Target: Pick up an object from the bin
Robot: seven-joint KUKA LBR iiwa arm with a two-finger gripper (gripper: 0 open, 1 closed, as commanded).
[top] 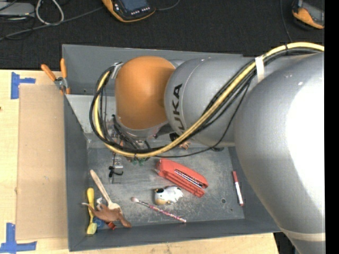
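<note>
Grey bin (76, 184) | pincer (115, 169) over left floor | red ribbed tool (181, 177) nearby

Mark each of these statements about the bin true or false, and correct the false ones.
1. The red stapler lies near the middle of the bin. True.
2. The pen lies against the left wall. False: it lies by the right wall.
3. The wooden spoon lies in the left part. True.
4. The white toy sits on top of the stapler. False: it lies on the floor beside it.
</note>
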